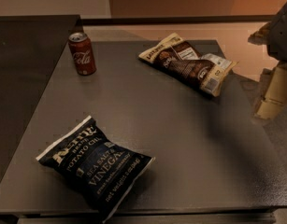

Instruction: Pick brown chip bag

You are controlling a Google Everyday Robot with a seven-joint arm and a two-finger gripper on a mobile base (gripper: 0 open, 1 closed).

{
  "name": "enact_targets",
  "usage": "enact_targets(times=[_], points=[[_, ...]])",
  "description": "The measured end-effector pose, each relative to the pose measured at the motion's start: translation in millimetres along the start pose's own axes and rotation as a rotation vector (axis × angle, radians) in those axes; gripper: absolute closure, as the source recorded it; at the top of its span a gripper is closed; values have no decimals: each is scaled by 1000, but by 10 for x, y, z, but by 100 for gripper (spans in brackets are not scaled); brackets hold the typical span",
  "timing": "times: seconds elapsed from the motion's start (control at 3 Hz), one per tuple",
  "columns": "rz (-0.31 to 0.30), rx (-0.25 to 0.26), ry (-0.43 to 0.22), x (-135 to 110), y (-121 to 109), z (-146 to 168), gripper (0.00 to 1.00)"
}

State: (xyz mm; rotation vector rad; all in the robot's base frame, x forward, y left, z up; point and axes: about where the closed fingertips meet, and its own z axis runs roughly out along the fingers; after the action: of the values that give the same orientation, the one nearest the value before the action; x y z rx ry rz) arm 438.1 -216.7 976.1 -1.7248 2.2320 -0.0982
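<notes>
the crinkly dark-brown snack bag with cream ends and white label patches (190,63) lies flat on the far right part of the dark grey flat surface (180,139), close to its right edge. its long axis runs on a diagonal, from a far-left end to a near-right end, and that near-right cream end points toward the end effector (273,93), the cream and grey assembly hanging at the right border of the view, just off the surface's right side. from the end effector the bag lies to the left in view and a little farther back, near but apart. you cannot tell how far open the end effector is; nothing is seen held in the part that shows. i judge you should close across the bag's short width, not along the diagonal

its cream lettering seems to begin "let's"; the rest is unreadable. well apart, at the near left, a crinkly dark navy chip bag with white ends (94,164) reads "potato chi" and "sea salt & vinegar". at the far left stands an upright red soda can (82,53) in coca-cola script
</notes>
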Motion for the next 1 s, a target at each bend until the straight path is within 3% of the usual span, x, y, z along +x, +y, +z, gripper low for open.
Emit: enact_targets(times=[0.33, 1.0], points=[[-1, 3, 0, -4, -4, -4, 0], [79, 32, -81, -154, -390, 247, 0]])
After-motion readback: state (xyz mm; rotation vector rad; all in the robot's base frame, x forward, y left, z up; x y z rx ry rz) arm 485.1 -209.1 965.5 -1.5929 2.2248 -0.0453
